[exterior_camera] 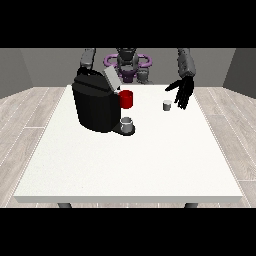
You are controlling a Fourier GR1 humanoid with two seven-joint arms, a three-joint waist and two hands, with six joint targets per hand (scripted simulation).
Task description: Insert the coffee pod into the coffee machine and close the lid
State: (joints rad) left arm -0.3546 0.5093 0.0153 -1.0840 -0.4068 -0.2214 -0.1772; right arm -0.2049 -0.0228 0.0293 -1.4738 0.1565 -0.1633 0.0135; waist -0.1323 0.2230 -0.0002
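Observation:
A black coffee machine (95,106) stands on the white table (130,160) at the left, its grey lid (111,77) tilted up. A small grey cup (127,124) sits on its drip base. A small white coffee pod (167,105) stands on the table at the right. The hand at the view's right (182,91) hangs just right of the pod and slightly above it, fingers straight and pointing down, not touching it. The hand at the view's left is hidden behind the machine; only its grey arm (88,59) shows.
A red pod holder juts from the machine's side, above the grey cup. The table's near half stretches bare to the front edge (130,199). Wooden floor surrounds the table.

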